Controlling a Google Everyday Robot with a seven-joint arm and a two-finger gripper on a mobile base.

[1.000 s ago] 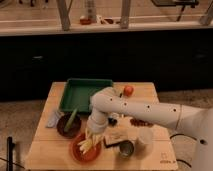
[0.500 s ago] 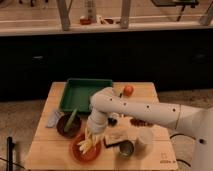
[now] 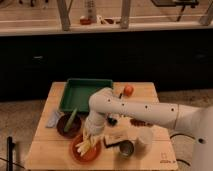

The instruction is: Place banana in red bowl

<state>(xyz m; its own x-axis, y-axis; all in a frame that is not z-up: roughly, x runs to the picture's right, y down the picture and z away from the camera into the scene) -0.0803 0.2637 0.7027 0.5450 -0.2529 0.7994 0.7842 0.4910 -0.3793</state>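
The red bowl [image 3: 86, 148] sits near the front of the wooden table, left of centre. The pale-yellow banana [image 3: 85, 145] lies inside it, partly under my gripper. My gripper [image 3: 90, 136] hangs just above the bowl's rim at the end of the white arm, which reaches in from the right. The gripper is close to or touching the banana.
A dark brown bowl [image 3: 67, 125] with a green elongated vegetable [image 3: 70, 119] stands left of the arm. A green tray [image 3: 83, 93] is at the back. A round orange-red fruit [image 3: 128, 90] lies at the back right. A metal cup [image 3: 126, 148] and a pale packet [image 3: 117, 136] sit right of the red bowl.
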